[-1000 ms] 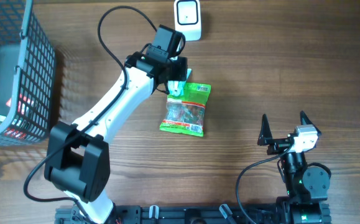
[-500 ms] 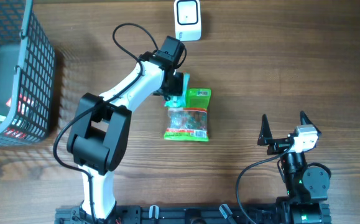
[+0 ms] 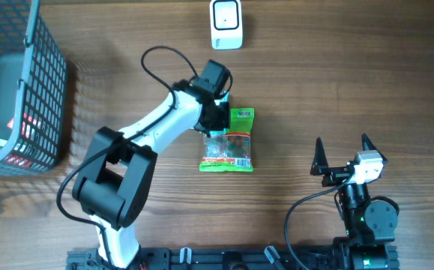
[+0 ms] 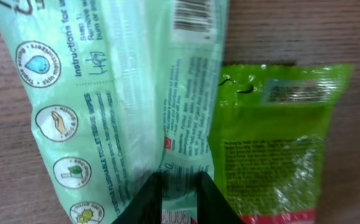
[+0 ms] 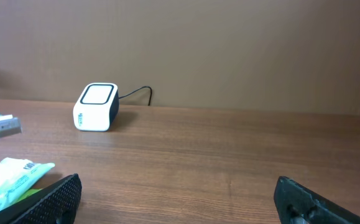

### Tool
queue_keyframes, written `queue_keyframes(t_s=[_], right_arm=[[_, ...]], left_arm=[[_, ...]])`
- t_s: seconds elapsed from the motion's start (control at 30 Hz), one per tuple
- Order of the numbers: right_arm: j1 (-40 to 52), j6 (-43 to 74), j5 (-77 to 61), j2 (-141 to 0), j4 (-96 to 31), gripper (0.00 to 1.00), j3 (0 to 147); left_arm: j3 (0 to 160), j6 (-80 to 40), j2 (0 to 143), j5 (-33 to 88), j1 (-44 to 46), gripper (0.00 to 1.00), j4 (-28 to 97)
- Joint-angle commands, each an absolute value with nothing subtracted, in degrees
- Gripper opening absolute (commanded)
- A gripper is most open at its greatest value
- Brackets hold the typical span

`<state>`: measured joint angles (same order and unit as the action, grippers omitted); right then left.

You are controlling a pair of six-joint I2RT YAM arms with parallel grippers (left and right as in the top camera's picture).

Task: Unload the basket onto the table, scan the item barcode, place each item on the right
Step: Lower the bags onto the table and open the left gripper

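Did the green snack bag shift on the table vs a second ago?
Yes. The green snack bag slid slightly away from the white scanner, toward the robot's side, and turned straighter.

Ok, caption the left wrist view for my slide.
Left tool pinching a pale wipes pack beside a bright green pouch.

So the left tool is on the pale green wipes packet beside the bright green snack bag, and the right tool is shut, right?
No, the right tool is open, spread wide and empty, as the overhead view shows. The left tool is on the pale green wipes packet beside the bright green snack bag.
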<state>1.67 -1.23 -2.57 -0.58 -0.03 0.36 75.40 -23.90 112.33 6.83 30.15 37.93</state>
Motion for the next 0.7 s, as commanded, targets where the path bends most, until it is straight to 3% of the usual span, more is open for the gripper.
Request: queue_keyframes(t_s=[0.0,0.07,0.13,0.17,0.23,0.27,0.43,0.67], right_arm=[[1.52,-1.5,-3.07,-0.27,0.1,1.0,0.3],[1.52,-1.45,-3.07,-0.27,0.1,1.0,0.3],[1.52,-1.48,-3.07,-0.27,0.1,1.0,0.3],[1.52,-1.45,-3.05,-0.27,0.1,1.0,0.3],[1.52,-1.48,-3.05,-0.27,0.1,1.0,0.3],[1.52,-1.48,-3.05,-0.27,0.1,1.0,0.3],[1.52,-1.45,-3.05,-0.27,0.1,1.0,0.3],[1.52,-1.45,-3.05,-0.27,0.1,1.0,0.3]], left_arm=[[68.71,-27.66,113.27,0.38,30.28,0.19,35.68],[68.69,-26.65,112.66,0.82,30.06,0.25,37.3],[69.06,-25.69,109.32,0.97,29.45,0.48,37.85],[69.54,-25.69,107.33,0.97,29.06,0.54,38.17],[70.52,-25.74,101.41,0.97,27.77,0.94,38.13],[70.54,-25.74,99.02,0.95,27.27,1.0,37.91],[70.0,-24.62,97.34,-7.38,26.61,1.0,37.36],[68.55,-19.4,106.94,-7.62,25.43,1.0,29.15]])
